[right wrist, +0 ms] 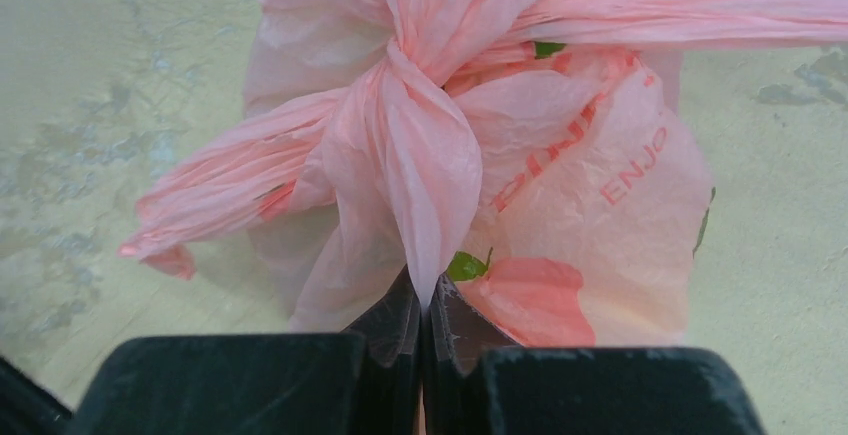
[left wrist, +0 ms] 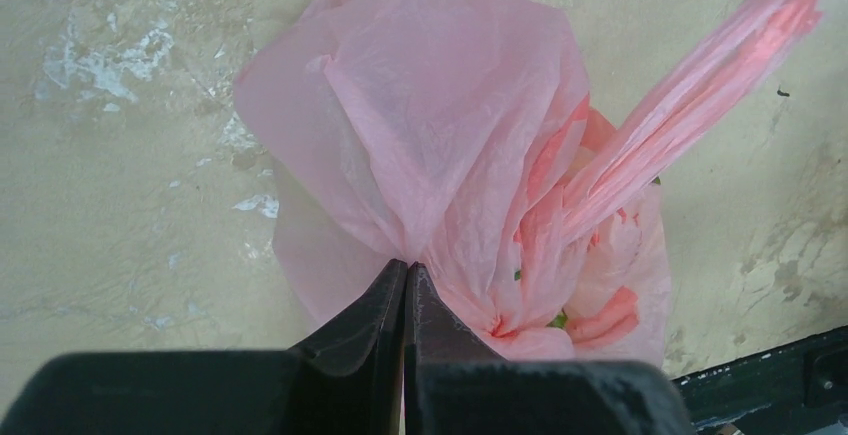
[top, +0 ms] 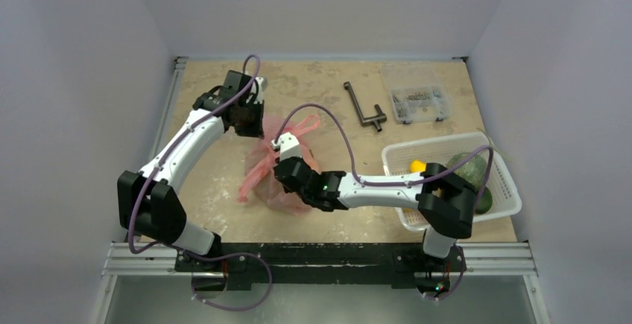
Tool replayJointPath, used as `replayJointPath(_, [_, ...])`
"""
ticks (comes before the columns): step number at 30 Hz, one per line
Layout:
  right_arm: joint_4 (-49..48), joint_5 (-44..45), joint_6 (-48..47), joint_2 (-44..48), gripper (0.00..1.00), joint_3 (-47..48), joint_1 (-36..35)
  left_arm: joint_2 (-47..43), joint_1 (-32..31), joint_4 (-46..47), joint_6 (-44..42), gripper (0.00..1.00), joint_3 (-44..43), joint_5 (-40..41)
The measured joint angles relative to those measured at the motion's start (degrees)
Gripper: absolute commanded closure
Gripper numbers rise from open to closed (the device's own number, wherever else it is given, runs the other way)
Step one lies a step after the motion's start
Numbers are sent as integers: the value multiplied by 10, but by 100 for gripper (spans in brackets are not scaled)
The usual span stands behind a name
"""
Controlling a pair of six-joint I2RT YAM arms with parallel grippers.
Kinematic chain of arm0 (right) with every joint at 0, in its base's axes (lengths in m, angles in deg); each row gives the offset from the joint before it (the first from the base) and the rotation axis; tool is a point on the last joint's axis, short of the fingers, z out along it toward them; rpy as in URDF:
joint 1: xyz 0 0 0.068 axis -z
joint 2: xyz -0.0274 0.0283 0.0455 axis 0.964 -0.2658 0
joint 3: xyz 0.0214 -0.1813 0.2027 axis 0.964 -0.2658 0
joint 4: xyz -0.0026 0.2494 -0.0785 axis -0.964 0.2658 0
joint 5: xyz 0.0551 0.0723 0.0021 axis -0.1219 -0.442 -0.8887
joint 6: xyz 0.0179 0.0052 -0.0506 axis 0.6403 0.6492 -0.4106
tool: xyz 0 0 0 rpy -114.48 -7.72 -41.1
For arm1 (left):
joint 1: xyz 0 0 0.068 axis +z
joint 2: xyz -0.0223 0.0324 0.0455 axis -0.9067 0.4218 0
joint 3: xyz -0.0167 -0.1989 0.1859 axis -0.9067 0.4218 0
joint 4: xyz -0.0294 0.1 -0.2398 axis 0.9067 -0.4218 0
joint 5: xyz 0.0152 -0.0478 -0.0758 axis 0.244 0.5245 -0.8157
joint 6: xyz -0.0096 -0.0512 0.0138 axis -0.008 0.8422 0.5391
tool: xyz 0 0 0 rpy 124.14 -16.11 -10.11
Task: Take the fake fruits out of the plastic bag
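Observation:
The pink plastic bag point(top: 262, 166) lies crumpled mid-table, its handles knotted point(right wrist: 400, 65), one loop handle point(left wrist: 690, 85) trailing free. My left gripper point(top: 246, 124) is at the bag's far end, shut on a fold of film point(left wrist: 408, 267). My right gripper point(top: 287, 162) is over the bag's middle, shut on another fold point(right wrist: 425, 293). An orange-pink shape with a green leaf point(right wrist: 530, 300) shows at the film; I cannot tell if it is print or a fruit. A dull green melon point(top: 468, 166) lies in the white basket point(top: 399, 153).
The white basket at the right also holds a yellow item point(top: 417, 166) and is partly covered by my right arm. A clear small-parts box point(top: 416, 103) and a dark metal tool point(top: 365, 109) lie at the back. Walls close in on both sides.

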Motion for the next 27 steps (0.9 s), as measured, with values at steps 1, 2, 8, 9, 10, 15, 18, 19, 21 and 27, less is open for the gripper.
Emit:
replayJointPath(1, [0,-7,2,9,100,-8,0,0,4,0,1,100,1,0])
replayJointPath(2, [-5,-18,5,24,100,-23,-1,0,8,-1,2,100,2,0])
replayJointPath(8, [-39,-61,28,117,100,-127,-11,0,19,-2,2,100,3,-3])
replayJointPath(9, [-44,-64,30,126,100,-138,-12,0,23,-2,3,100,3,-5])
replayJointPath(10, [-60,-74,34,142,100,-161,-13,0,26,-2,3,100,3,-7])
replayJointPath(15, [-95,-93,52,195,100,-245,-15,-2,48,5,4,100,5,-10])
replayJointPath(18, [-99,-102,59,210,100,-266,-15,-7,53,7,4,100,12,-11])
replayJointPath(19, [-100,-104,62,214,100,-271,-16,-7,53,7,4,100,12,-11])
replayJointPath(21, [-100,-109,64,225,95,-280,-16,-7,53,8,4,100,12,-14])
replayJointPath(27, [-49,-137,39,242,63,-263,-17,-7,54,10,4,100,12,-27])
